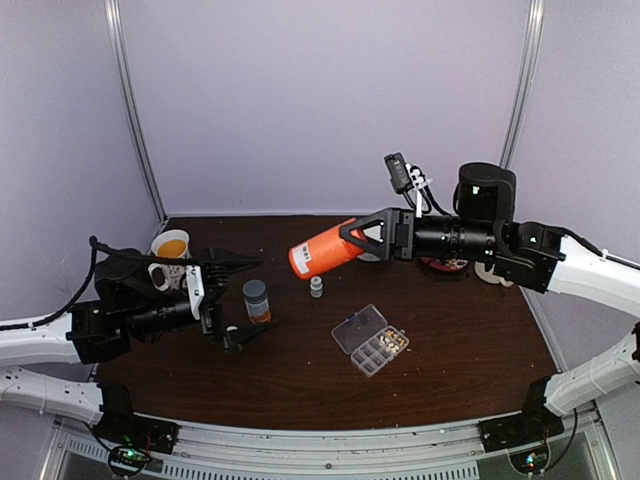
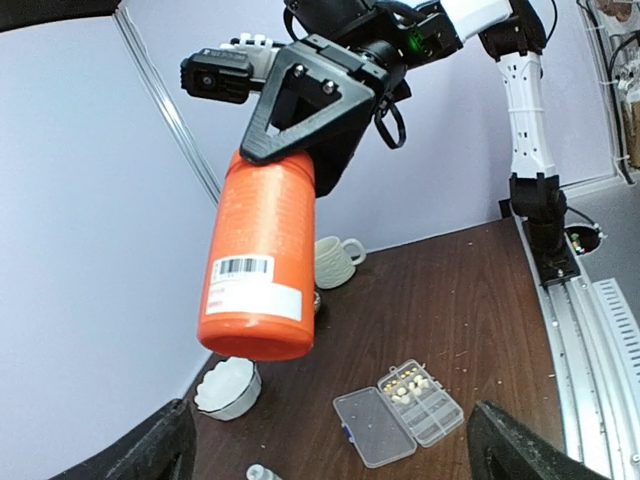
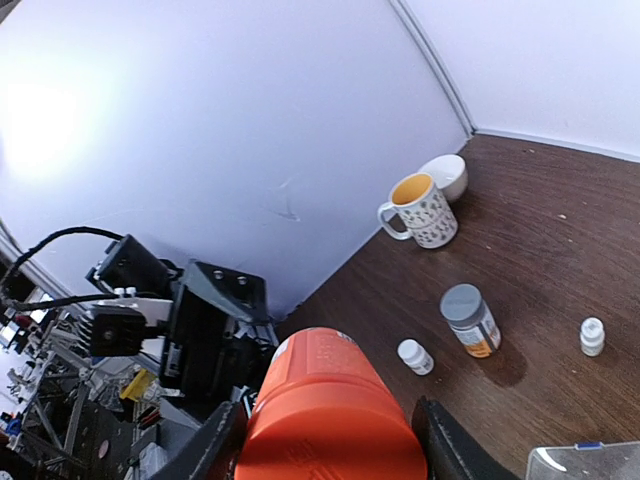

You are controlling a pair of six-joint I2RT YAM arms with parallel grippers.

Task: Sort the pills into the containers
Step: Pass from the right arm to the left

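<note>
The right jaws pinch the orange bottle (image 1: 322,255) high at mid-frame, facing the wide-spread left jaws, which I judge must close on its free end next, while the pills (image 1: 391,341) lie in the pill box (image 1: 357,331) at lower centre.

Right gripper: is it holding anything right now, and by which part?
Yes. The right gripper holds the orange bottle in the air, clamped across the end of its body away from the barcode label; the labelled end sticks out free.
</note>
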